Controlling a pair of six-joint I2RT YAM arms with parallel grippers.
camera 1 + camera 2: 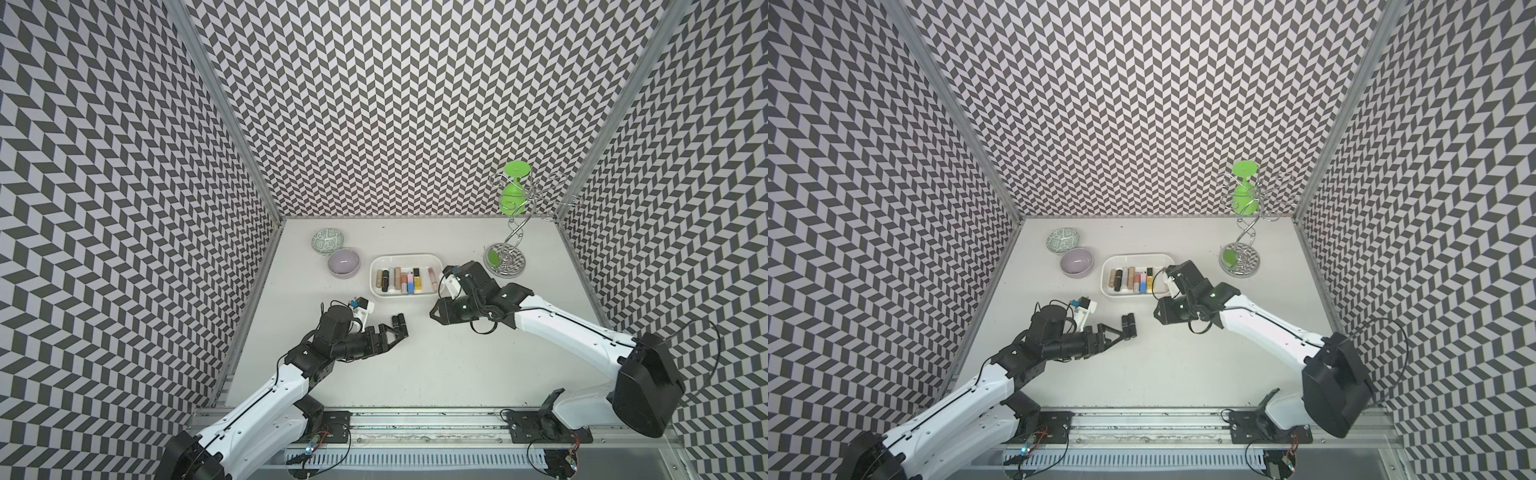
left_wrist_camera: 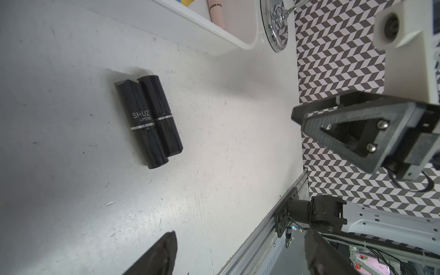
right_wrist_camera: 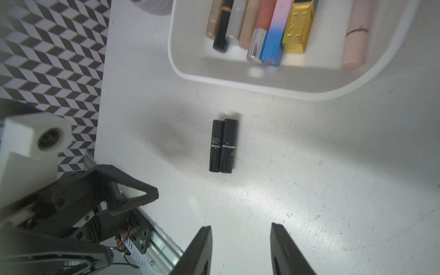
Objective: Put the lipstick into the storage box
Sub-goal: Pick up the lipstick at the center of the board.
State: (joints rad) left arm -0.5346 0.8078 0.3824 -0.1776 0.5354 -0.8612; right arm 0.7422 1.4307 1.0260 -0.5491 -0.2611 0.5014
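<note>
Left gripper (image 2: pixel 240 247) stands wide and empty; right gripper (image 3: pixel 240 238) part-open, also empty. Storage box (image 1: pixel 407 262), towards the worktop's (image 1: pixel 457 374) rear edge, holds a row of lipsticks (image 1: pixel 405 280). Two black lipsticks (image 1: pixel 399 321) lie outside, near its front-left corner: task judged unfinished.

Two lipsticks (image 1: pixel 400 322) lie touching side by side on the table (image 1: pixel 436 374), near and before the storage box (image 1: pixel 407 256).

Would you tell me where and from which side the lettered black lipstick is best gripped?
Probably from above, pinching across the lettered lipstick at its rounded end, which juts slightly past the second lipstick. Elsewhere the two lie flat with flanks touching, leaving no gap for a finger.
</note>
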